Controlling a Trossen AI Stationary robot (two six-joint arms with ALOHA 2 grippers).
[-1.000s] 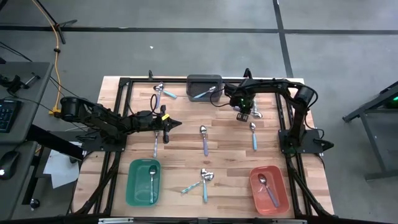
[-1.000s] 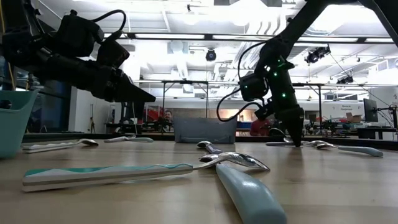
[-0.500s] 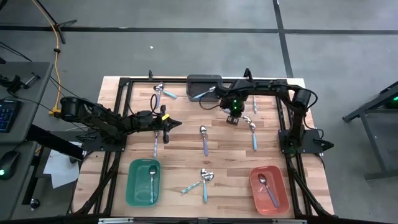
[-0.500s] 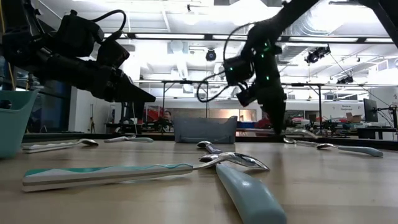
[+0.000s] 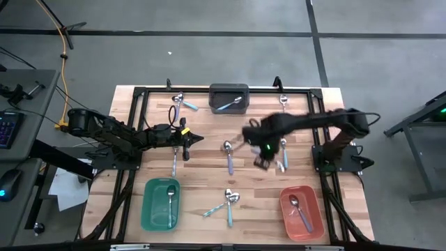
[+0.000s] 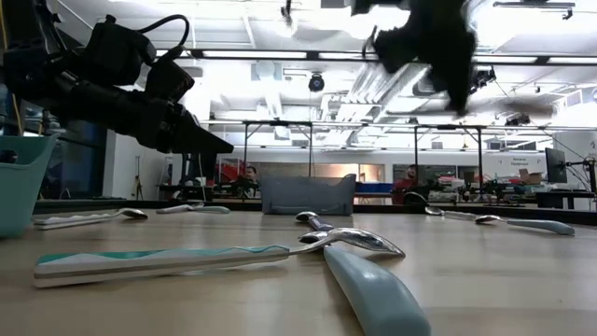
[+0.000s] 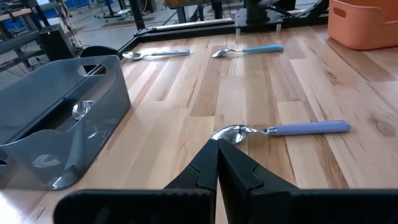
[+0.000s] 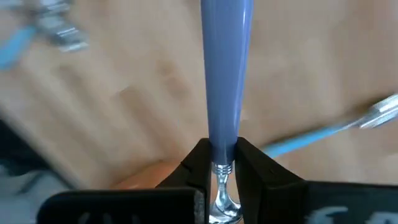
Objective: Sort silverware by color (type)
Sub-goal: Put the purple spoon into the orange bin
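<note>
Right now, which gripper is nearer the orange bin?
Right. The right gripper hovers just up-left of the orange bin, holding a purple spoon; the left gripper sits far across the table.

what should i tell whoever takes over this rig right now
Right gripper: shut on a purple-handled metal spoon, in the air over mid-table.
Left gripper: shut, empty, hovering left of centre.
Done: one spoon each in the green tray, the orange tray and the grey bin.
Left: drop the held spoon; sort the loose spoons, including the purple-handled spoon on the table, the crossed pair at the front and the pair at the back left.
</note>
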